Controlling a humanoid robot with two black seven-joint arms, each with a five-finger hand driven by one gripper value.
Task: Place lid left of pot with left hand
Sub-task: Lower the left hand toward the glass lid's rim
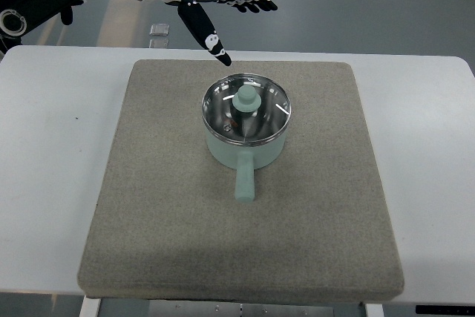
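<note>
We see our white-and-black left hand (223,9) hovering with fingers spread wide and empty, above and behind the mint-green pot (244,148), round glass lid (246,108) on it, grey felt mat (148,206) beneath

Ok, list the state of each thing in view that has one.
glass lid: on the pot, closed, not grasped
mint-green pot: upright on the mat, handle toward the camera
left hand: open, fingers spread, above and behind the pot, holding nothing
</note>
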